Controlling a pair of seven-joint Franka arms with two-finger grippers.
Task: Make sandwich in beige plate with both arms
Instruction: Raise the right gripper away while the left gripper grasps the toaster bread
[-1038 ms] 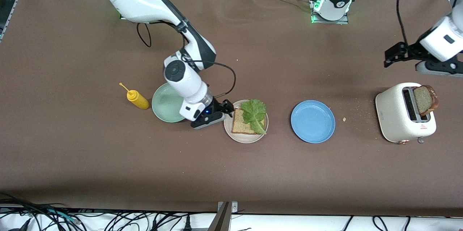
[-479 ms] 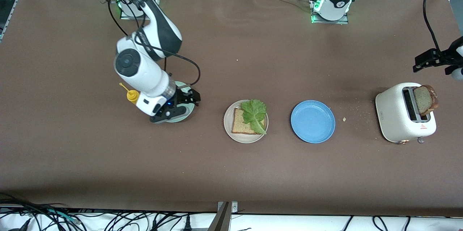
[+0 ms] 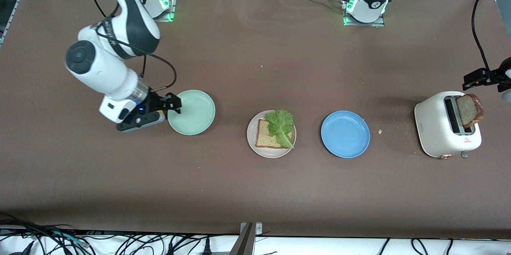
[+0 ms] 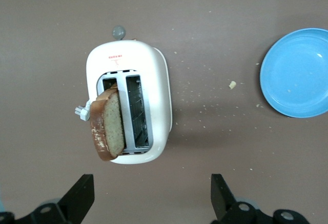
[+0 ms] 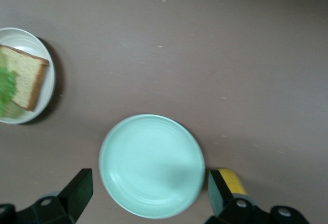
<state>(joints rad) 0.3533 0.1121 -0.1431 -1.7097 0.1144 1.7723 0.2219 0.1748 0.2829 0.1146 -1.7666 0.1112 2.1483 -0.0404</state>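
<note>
Beige plate (image 3: 252, 143) w/ bread slice (image 3: 266, 135) + lettuce (image 3: 281, 127) mid-table. Right gripper (image 3: 172, 102) spread, over mint plate (image 3: 195, 121) edge; beige plate at its 4 o'clock in front view. Left gripper (image 4: 151, 198) spread, above toaster (image 4: 154, 80).

The only sign in sight is a small red warning triangle printed on the white toaster (image 3: 447, 129), on its top face near the end with the lever; the left wrist view shows it (image 4: 116, 58) with a line of red print beneath, too small to read. No other text, brand or number is legible.
</note>
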